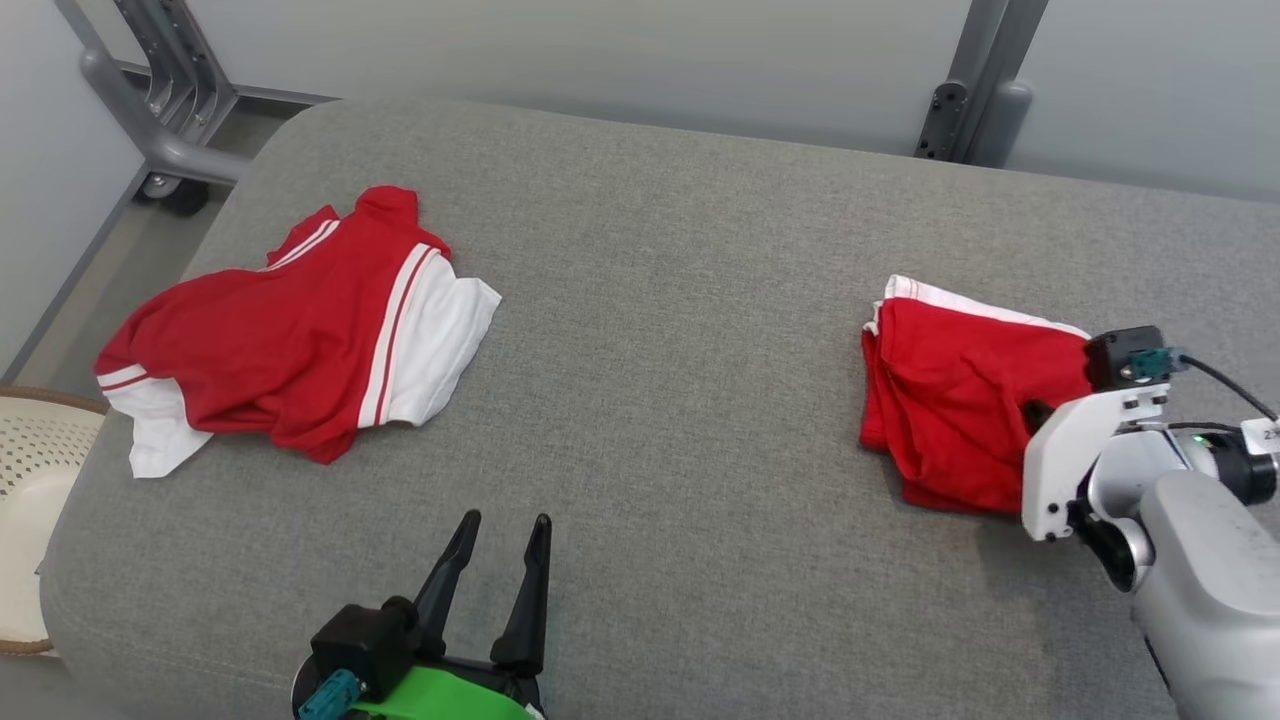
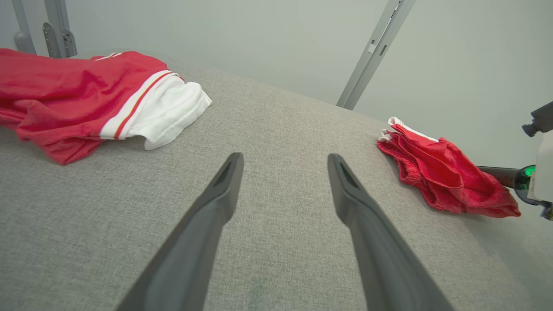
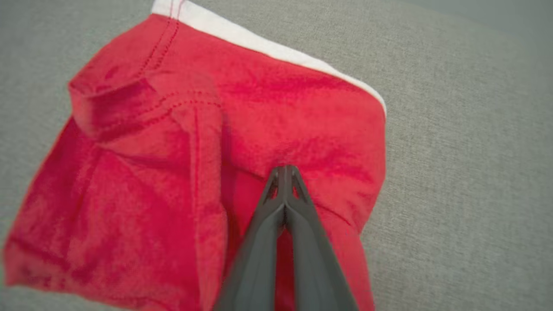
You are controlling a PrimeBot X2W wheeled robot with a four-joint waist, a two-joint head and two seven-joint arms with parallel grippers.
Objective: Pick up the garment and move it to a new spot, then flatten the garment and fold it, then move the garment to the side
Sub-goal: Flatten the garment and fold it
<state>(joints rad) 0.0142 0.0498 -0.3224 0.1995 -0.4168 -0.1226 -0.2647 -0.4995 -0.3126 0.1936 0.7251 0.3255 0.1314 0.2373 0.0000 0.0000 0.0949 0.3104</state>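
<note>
- The right gripper (image 3: 285, 172) has its two long dark fingers pressed together at the tips. They pinch a small raised fold of the crumpled red fabric garment with a white-trimmed edge (image 3: 173, 151).
- In the right wrist view, the fingers lie over the garment's lower right part. Most of the cloth spreads to the left of the tips and beyond them, and the white trim runs along the far edge.
- In the head view, this garment (image 1: 960, 400) lies on the right side of the wide grey woven cushion (image 1: 680, 450). It runs slightly longer from near to far than from side to side. The pale right wrist comes in over its near right corner, so the bulk of the cloth lies toward the robot's left.
- The right arm is plainly the nearer one. A lift would probably gather the cloth from this one pinch, letting the loose left side hang and trail.
- The left gripper (image 1: 505, 520) hovers near the cushion's front edge, fingers spread wide and holding nothing, well apart from the pinched garment.
- Bare grey cushion lies between this garment and a larger rumpled red-and-white striped garment (image 1: 290, 320) on the left side.
- A pale woven basket (image 1: 30, 480) sits just off the cushion's left edge.
</note>
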